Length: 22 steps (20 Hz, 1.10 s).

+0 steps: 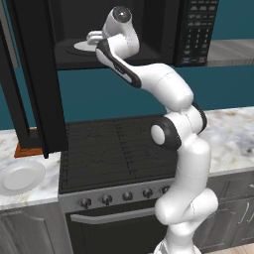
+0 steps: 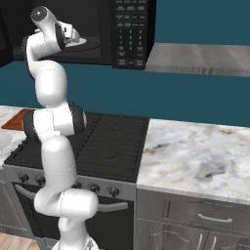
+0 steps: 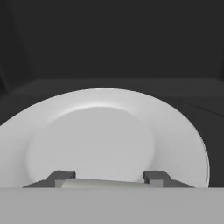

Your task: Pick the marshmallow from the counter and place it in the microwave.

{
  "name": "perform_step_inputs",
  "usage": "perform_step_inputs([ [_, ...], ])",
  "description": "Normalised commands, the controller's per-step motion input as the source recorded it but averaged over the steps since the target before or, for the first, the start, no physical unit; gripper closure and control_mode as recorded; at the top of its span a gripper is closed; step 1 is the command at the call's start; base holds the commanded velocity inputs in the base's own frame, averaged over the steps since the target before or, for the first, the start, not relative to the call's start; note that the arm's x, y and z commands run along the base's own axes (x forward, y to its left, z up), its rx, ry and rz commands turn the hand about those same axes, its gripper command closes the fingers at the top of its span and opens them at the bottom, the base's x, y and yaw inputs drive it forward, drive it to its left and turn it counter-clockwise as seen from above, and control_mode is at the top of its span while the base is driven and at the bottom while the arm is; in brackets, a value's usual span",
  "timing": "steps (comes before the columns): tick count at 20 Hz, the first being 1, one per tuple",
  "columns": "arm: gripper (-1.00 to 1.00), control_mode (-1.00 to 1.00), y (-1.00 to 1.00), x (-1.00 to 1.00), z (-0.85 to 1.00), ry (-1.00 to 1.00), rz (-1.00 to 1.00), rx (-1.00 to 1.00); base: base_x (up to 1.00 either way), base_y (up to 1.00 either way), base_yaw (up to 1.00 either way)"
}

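Marshmallow (image 3: pixel 103 183): we see a pale strip of it between our two finger tips, low in the hand view, just above a white plate (image 3: pixel 105 135).
Jaws (image 3: pixel 108 178): moderately apart, one tip at each end of the marshmallow, seemingly gripping it.
Microwave (image 1: pixel 163 30): our hand reaches inside; its tall door (image 1: pixel 34 74) stands open at left.
Surroundings: stove (image 1: pixel 111 151) below, white plate (image 1: pixel 21 177) and bench (image 2: pixel 195 156) alongside.
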Motion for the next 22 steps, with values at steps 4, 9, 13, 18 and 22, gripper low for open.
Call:
perform_step_inputs([
  [4,1.00,-1.00,0.11,0.10,-0.07,0.03,0.00,-0.04,0.00,0.00,0.00],
  [9,1.00,-1.00,0.15,0.10,-0.11,0.01,0.00,-0.01,0.00,0.00,0.00],
  [13,1.00,-1.00,0.04,0.20,-0.02,0.00,0.00,0.00,0.00,0.00,0.00],
  [18,1.00,-1.00,0.00,0.23,0.00,0.00,0.00,0.00,0.00,0.00,0.00],
  [22,1.00,-1.00,0.00,0.19,0.00,0.00,0.00,0.00,0.00,0.00,0.00],
])
